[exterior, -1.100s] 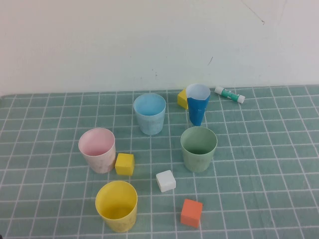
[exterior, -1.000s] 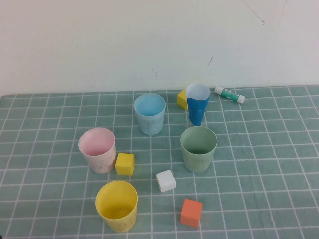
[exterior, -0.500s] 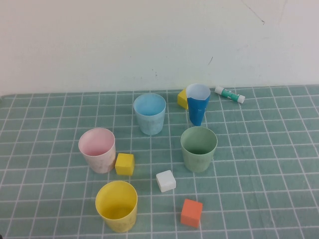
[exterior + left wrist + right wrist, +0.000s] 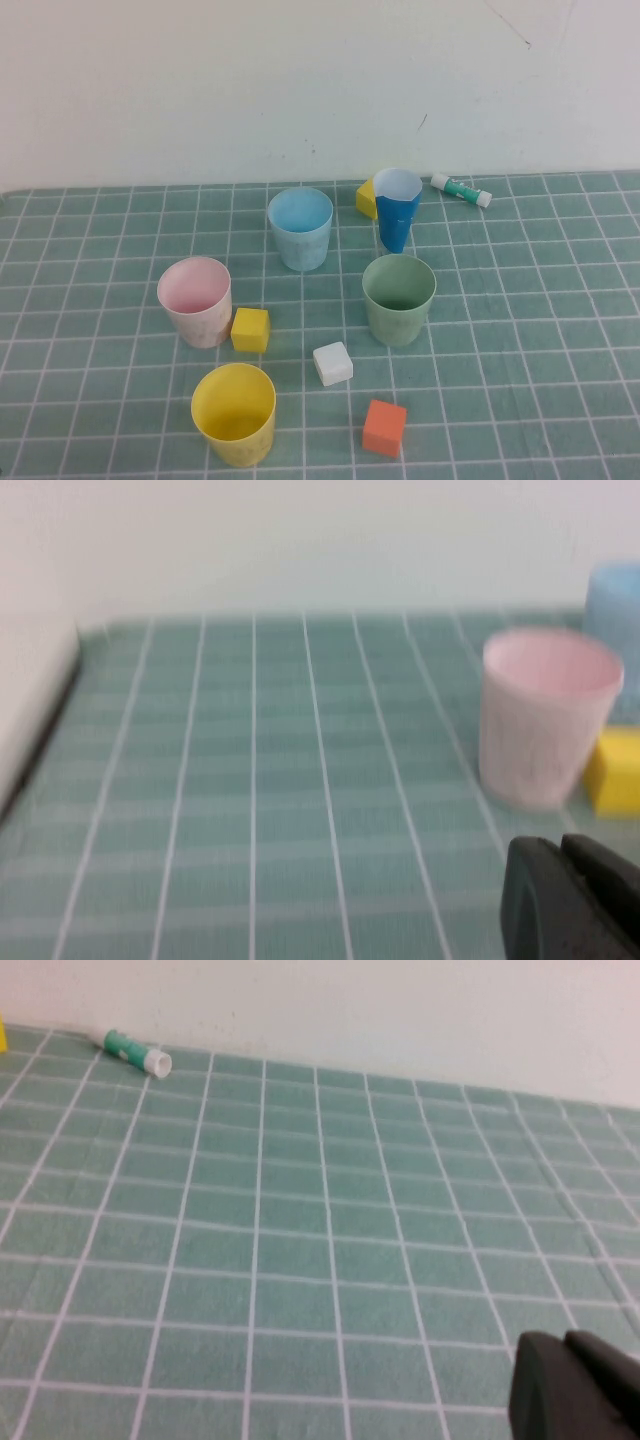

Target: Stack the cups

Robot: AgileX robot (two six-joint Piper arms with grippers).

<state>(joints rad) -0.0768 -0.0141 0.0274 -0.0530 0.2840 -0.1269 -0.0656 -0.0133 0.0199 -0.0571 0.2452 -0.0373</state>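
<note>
Green gridded mat (image 4: 520,330): five empty cups (image 4: 399,298) upright, unstacked, apart

The work surface is a table covered with a green cloth (image 4: 520,300) carrying a white grid. Standing upright on it, apart from one another: pink cup (image 4: 195,301), yellow cup (image 4: 234,413), light blue cup (image 4: 300,228), sage green cup (image 4: 399,299) and a narrower dark blue cup (image 4: 396,209). Loose blocks lie among them: yellow block (image 4: 250,329) just beside the pink cup, white block (image 4: 332,363), orange block (image 4: 384,427), and a second yellow block (image 4: 366,198) behind the dark blue cup. A green-and-white glue stick (image 4: 461,190) lies near the wall.
</note>
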